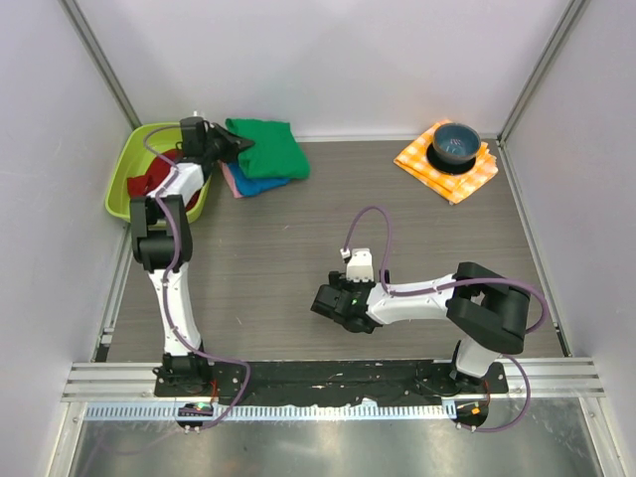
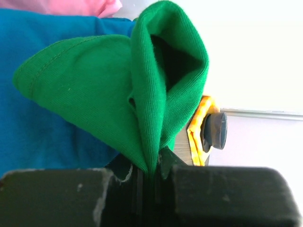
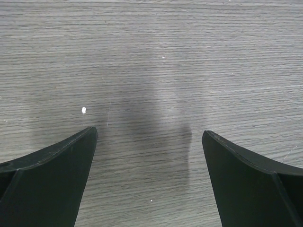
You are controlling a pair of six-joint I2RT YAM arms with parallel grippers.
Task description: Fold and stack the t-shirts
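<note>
Two arms on my feed. L arm stretched to the far-left corner, left hand (image 2: 150, 174) pinched tight on a raised fold of the green t-shirt (image 1: 270, 149). R arm bent, right hand (image 3: 149, 135) low over mid worktop (image 1: 298, 238), fingers wide apart, nothing in it. Count: 3 shirts in 1 pile by the bin (image 1: 124, 189), green on top, blue t-shirt (image 1: 260, 185) under, pink t-shirt (image 1: 230, 179) at bottom. 1 checked cloth (image 1: 467, 177), 1 bowl (image 1: 455, 142) on it.

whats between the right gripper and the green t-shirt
Nothing. The top view shows only a bare stretch of wood-grain table between the right gripper and the green t-shirt.
</note>
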